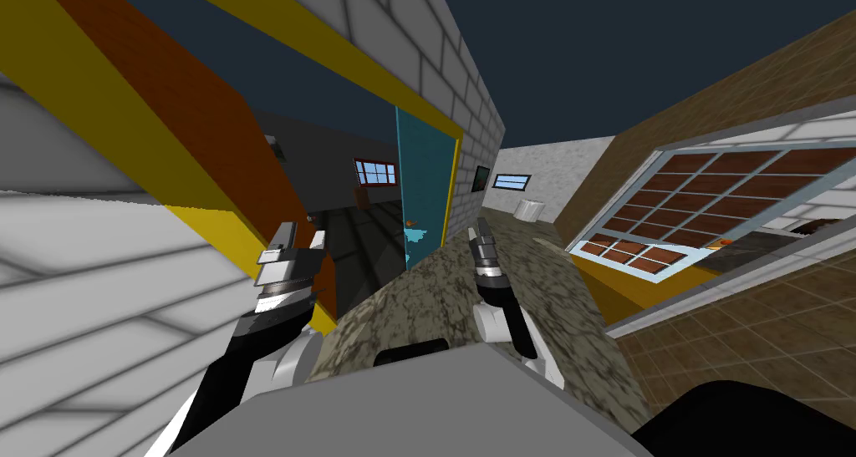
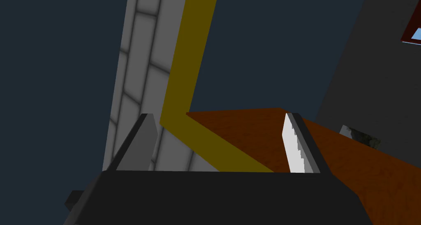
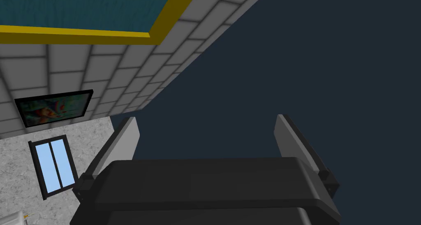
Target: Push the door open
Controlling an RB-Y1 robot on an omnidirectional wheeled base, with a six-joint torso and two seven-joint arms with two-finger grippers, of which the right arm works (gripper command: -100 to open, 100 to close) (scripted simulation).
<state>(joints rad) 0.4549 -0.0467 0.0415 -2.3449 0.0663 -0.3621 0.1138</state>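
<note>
Door (image 1: 426,185), teal, sits just left of centre in the head view, against the right-hand side of the yellow frame (image 1: 334,51). It stands turned away from us into the dim room beyond. We can see a small orange fitting (image 1: 410,225) on it, too small to read. Between the door and the reddish-brown panel (image 1: 209,118) at left centre, the opening is wide, and a far window (image 1: 374,172) shows through it.

Our left gripper (image 1: 303,236) is raised at lower left of centre, just beside the bottom end of that brown panel. Whether it touches the panel, we cannot tell. Its fingers are spread wide and hold nothing. In the left wrist view the left gripper (image 2: 216,146) points at the corner where the yellow frame meets the brown panel (image 2: 246,132).

Our right gripper (image 1: 485,231) hangs just right of centre over the mottled floor (image 1: 435,310), near the door's lower edge but apart from it. It too is spread wide and empty.

We judge the push largely done, since the gap looks wide enough to pass through. What may be left is a last nudge to swing the door fully back, and neither gripper is on the door now.
</note>
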